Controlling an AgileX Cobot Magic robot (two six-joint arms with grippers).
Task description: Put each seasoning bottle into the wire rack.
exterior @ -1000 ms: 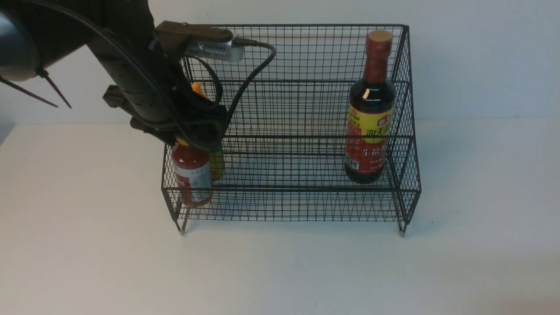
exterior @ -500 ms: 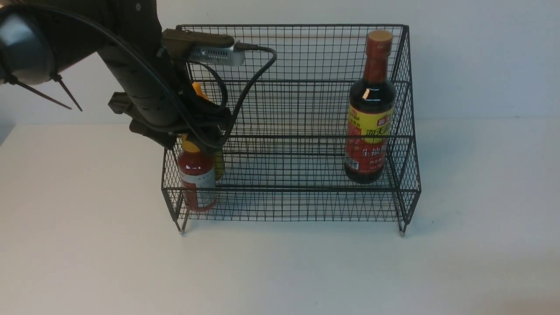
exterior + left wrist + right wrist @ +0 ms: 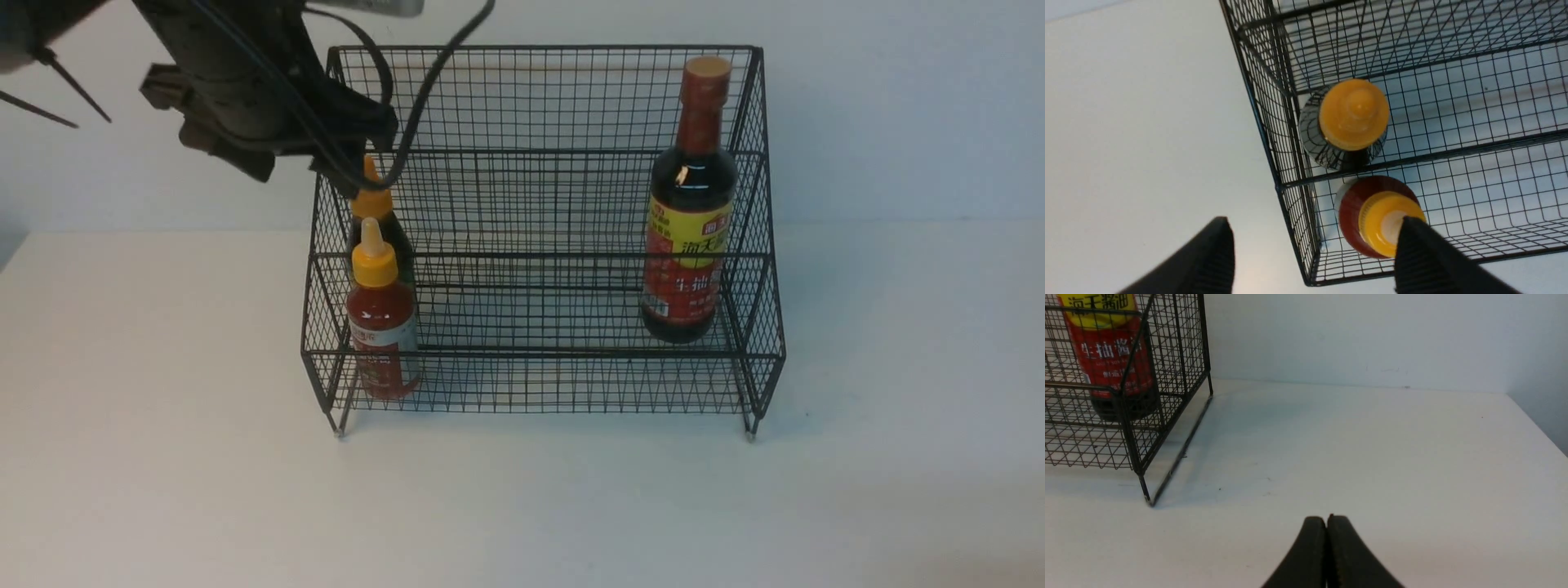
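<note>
1. Tall soy bottle stands upright at the right of the frame, inside the wire rack. Its label is yellow above and red below, with Chinese characters; in the right wrist view they look like "海天酱油" and "生抽酱油".
2. Red squeeze bottle is at the lower left of the rack, in the front tier. It has a yellow nozzle and a white label whose print is too small to read.
3. Dark squeeze bottle stands just behind it on the upper tier, orange-yellow cap up; its label is hidden from here.
4. Left gripper hangs at the upper left of the frame, above both small bottles, its fingers spread wide and gripping nothing. One fingertip overlaps the red bottle's cap in the wrist view.
5. Right gripper sits low over the bare white table, fingers pressed together, well apart from the rack's corner.
</note>
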